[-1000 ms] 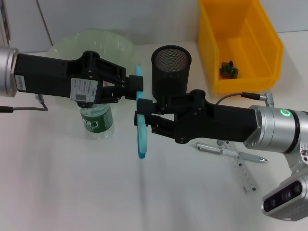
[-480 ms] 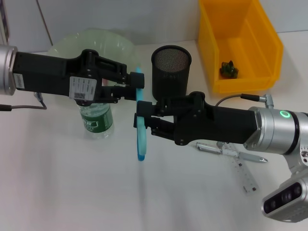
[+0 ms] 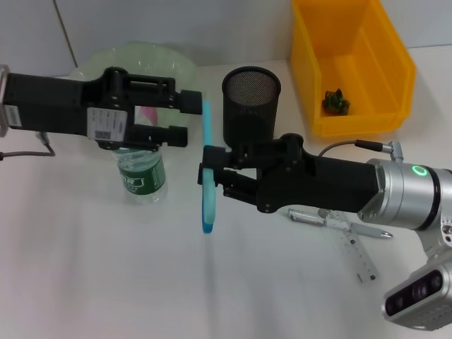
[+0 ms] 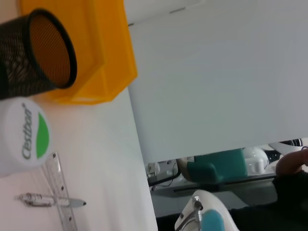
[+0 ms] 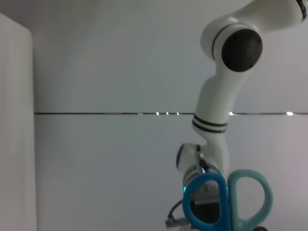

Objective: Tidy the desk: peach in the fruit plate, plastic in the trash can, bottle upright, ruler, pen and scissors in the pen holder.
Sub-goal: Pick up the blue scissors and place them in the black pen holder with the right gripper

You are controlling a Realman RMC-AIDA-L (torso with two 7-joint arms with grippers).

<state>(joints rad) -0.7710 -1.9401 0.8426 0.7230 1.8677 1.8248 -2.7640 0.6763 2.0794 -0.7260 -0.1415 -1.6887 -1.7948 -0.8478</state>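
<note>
Since one second ago: left hand (image 3: 182, 118) drawn back from the blue-handled scissors (image 3: 207, 173), fingers now spread apart and clear of the blades; right hand (image 3: 210, 173) alone clamped on the scissors, held on edge above the white bench (image 3: 85, 268), just in front of the black mesh cylindrical pen holder (image 3: 251, 102). Handle loops visible in the right wrist view, one blue, one teal. Risks, as judged: slip or rotation of the scissors in a single-sided grip, caused by the thin flat profile; blade tips catching the pen holder rim on entry, caused by misalignment, with possible tipping of the light mesh cup; contact between the two arms, caused by their close spacing; knock to the upright clear plastic bottle with green label (image 3: 141, 178) under the left arm. Count: one pair of scissors; one pen holder; one bottle, white cap (image 4: 21, 137) facing the left wrist camera; one silver pen (image 3: 332, 222) and one clear plastic ruler (image 3: 357, 258), crossed on the bench beneath the right arm; one pale green glass fruit plate (image 3: 134, 60); one yellow plastic bin (image 3: 353, 63) holding one small dark green piece (image 3: 335, 102), identity unclear. Peach hidden or indistinct behind the left arm.
</note>
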